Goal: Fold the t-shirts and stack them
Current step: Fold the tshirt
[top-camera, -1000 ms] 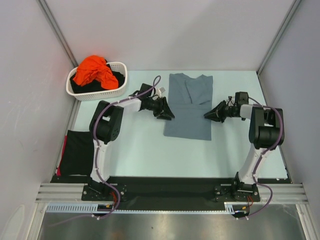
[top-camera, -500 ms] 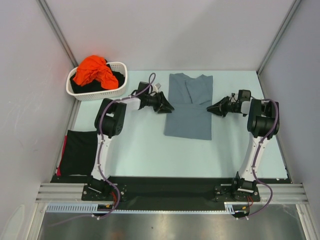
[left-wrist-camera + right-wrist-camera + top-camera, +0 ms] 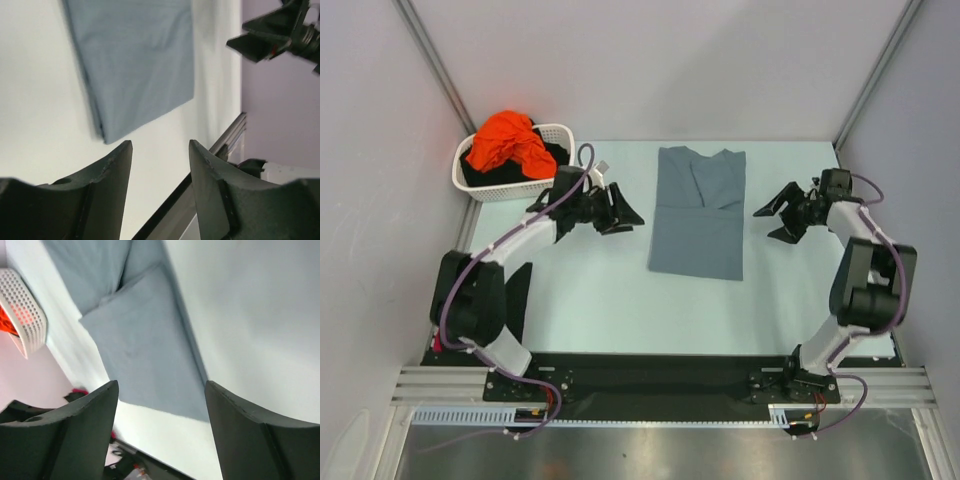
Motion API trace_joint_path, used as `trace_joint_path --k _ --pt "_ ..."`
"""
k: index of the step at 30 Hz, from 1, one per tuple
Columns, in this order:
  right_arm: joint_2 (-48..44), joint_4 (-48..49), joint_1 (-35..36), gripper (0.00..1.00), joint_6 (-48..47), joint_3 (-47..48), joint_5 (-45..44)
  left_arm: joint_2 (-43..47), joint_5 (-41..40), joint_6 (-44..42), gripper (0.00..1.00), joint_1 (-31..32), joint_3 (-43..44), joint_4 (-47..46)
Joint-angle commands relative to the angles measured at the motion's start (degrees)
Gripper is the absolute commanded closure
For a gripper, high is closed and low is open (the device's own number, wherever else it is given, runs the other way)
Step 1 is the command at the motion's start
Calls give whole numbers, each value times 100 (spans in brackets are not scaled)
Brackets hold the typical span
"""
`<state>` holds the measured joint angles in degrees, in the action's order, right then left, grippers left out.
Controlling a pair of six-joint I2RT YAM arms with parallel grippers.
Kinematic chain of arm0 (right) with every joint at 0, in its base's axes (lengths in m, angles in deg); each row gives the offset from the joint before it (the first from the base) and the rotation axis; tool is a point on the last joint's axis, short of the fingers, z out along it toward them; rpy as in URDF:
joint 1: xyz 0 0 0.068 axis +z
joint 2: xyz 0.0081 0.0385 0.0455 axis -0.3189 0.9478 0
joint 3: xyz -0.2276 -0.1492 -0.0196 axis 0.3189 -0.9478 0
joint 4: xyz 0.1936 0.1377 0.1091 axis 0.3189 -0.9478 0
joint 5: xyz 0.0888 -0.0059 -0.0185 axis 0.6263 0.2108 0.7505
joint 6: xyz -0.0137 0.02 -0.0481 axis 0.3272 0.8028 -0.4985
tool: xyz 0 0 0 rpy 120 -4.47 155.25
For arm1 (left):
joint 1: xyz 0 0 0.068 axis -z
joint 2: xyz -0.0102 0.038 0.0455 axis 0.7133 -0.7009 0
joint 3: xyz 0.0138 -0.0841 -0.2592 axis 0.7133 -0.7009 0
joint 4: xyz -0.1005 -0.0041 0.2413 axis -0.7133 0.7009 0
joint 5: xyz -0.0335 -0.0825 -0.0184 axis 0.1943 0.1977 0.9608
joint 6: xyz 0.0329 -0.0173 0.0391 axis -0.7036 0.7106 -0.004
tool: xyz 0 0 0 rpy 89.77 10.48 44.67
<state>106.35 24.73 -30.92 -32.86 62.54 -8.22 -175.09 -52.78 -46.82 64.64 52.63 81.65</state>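
Note:
A grey t-shirt (image 3: 698,210) lies flat on the pale table, folded into a rectangle with the collar at the far end. My left gripper (image 3: 630,212) hovers left of it, open and empty, with a gap of table between its fingers and the shirt's edge. In the left wrist view the grey t-shirt (image 3: 135,65) lies ahead of the left gripper (image 3: 160,150). My right gripper (image 3: 762,225) is off the shirt's right edge, wide open and empty. The right wrist view shows the grey t-shirt (image 3: 135,340) beyond the right gripper (image 3: 162,390).
A white basket (image 3: 563,160) at the back left holds an orange garment (image 3: 505,140) over a black one. A folded black shirt (image 3: 480,300) lies at the near left with red showing under it. Grey walls enclose the table.
Both grippers have opened wider and drawn back from the grey shirt's sides, the left arm swinging leftward, the right arm rightward. The shirt lies as before.

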Motion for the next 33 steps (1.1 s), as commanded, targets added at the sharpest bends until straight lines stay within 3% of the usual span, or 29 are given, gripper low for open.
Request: trace_joint_path --k 1,7,13,19,23,33 --pt "-945 -67 255 24 164 -992 -373 597 -414 725 45 231 -1181 -622" --pt "-2612 337 897 22 876 -2398 -643 1003 -1029 2146 49 933 -2288 -1464" --pt "-3738 565 1565 24 1904 -3392 -1269 687 -1618 2852 52 1312 -2413 -1617" --pt "-4038 1373 1662 29 2757 -4325 -1366 564 -2155 3643 53 1312 -2791 -1968" --pt "-4337 1892 1697 31 3135 -4729 -1699 546 -2278 4425 52 1338 -3476 -3441" --pt "-3942 2455 1697 35 3215 -5028 -1560 10 -2409 4611 52 1330 -3214 -3427"
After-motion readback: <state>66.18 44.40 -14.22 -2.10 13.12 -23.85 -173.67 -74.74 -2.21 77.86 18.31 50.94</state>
